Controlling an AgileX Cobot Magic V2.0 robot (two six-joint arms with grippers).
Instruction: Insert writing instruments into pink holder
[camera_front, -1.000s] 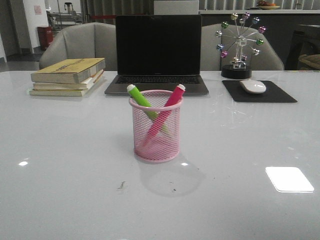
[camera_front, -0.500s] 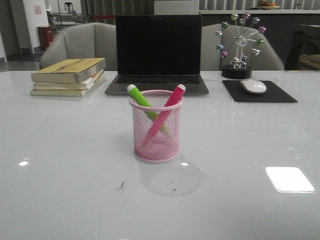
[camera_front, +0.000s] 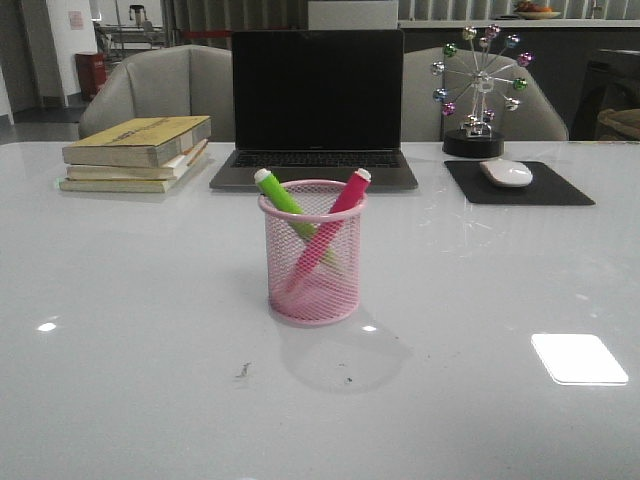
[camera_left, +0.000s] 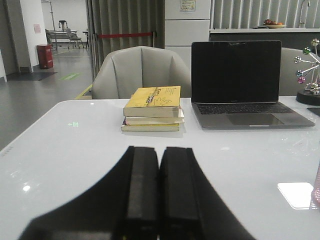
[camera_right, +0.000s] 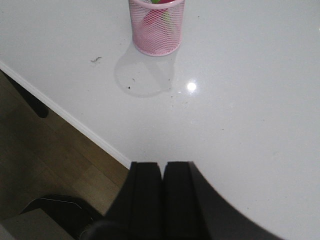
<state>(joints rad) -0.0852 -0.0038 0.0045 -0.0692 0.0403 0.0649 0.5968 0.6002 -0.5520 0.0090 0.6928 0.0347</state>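
The pink holder (camera_front: 313, 255) stands upright at the middle of the white table. Inside it the lime green marker (camera_front: 281, 195) leans left and the magenta-pink marker (camera_front: 338, 212) leans right, crossing each other, whitish ends above the rim. In the right wrist view the holder (camera_right: 156, 26) is far off, with both markers showing through the mesh. My right gripper (camera_right: 161, 165) is shut and empty, held over the table's near edge. My left gripper (camera_left: 159, 150) is shut and empty above the table's left part. Neither arm appears in the front view.
A stack of books (camera_front: 136, 152) lies at the back left, an open laptop (camera_front: 316, 105) behind the holder, a ferris-wheel ornament (camera_front: 478, 92) and a mouse (camera_front: 506, 172) on a black pad (camera_front: 518, 183) at the back right. The table edge (camera_right: 70, 117) drops to the floor.
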